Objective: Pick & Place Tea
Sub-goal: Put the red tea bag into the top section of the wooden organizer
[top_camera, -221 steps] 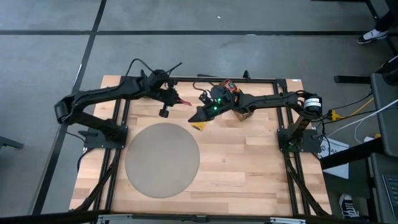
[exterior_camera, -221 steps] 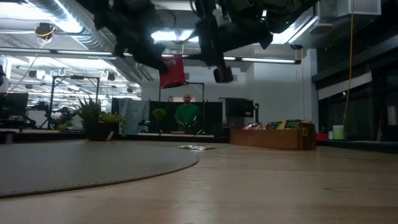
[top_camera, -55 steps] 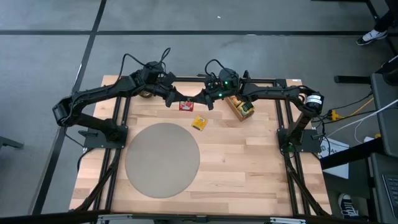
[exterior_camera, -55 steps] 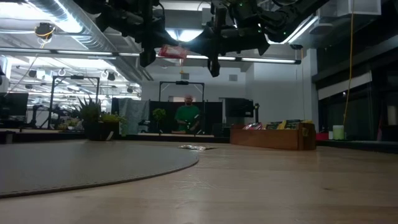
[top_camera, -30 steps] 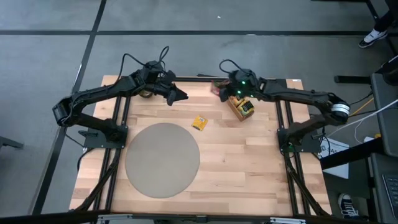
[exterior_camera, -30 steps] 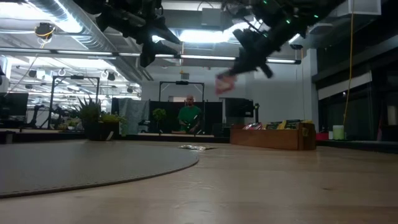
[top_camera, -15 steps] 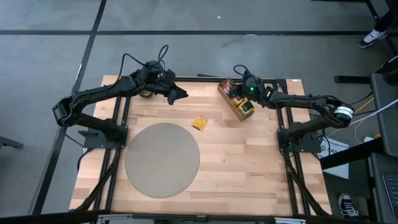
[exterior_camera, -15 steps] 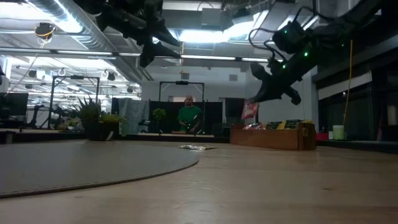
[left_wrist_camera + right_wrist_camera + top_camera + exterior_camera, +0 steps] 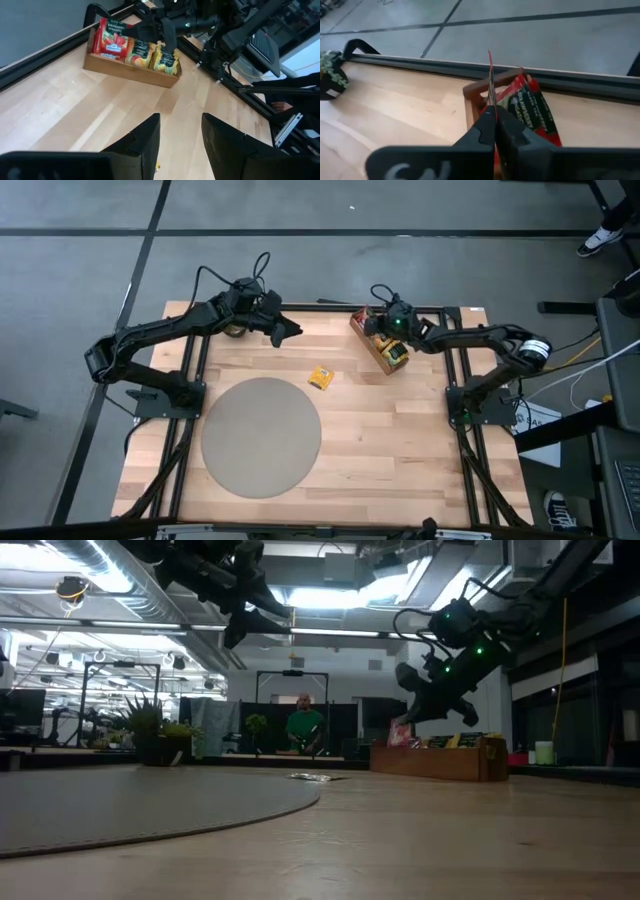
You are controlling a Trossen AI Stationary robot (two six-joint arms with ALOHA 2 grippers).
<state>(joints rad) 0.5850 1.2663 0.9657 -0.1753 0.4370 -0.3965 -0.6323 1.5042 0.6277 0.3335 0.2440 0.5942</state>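
Red, thin paper sachet (image 9: 490, 75) stands edge-on, pinched by the right hand (image 9: 494, 116) above the wooden tray (image 9: 472, 102); left hand (image 9: 177, 131) spread.

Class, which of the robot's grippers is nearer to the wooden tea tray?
The right. The right gripper, shut on a red tea sachet, hangs directly over the wooden tray's far end. The left gripper, open, is well off to the tray's left.

A light wooden tabletop (image 9: 400, 450) carries a round grey mat (image 9: 261, 436), a small potted plant (image 9: 233, 330) and a divided wooden tray (image 9: 379, 352). A person (image 9: 301, 727) stands far behind.
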